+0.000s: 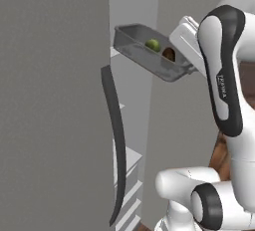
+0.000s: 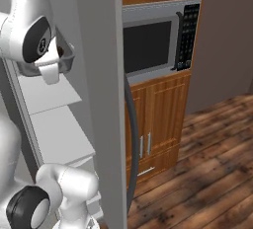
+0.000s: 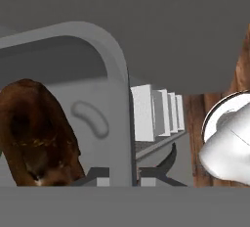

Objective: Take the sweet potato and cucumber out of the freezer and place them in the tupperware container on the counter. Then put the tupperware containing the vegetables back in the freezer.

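Left base view: the arm is holding the tupperware container (image 1: 149, 56) up in the air, in the gap between the big grey freezer (image 1: 55, 100) door and the cabinet side, and the tub is tilting, its near end dropping toward the lower right. The cucumber (image 1: 153, 45) and the sweet potato (image 1: 169, 54) are sitting side by side inside it, near the end at the hand. The door's dark curved handle (image 1: 115, 140) is hanging just below the tub, with pale shelves (image 1: 130, 165) behind it. In the hand view the gripper (image 3: 134, 174) is pinching together on the tub's rim, with the sweet potato lying against the wall. Right base view: a microwave (image 2: 155, 40) and wooden cabinets (image 2: 158, 119) are standing beyond the door
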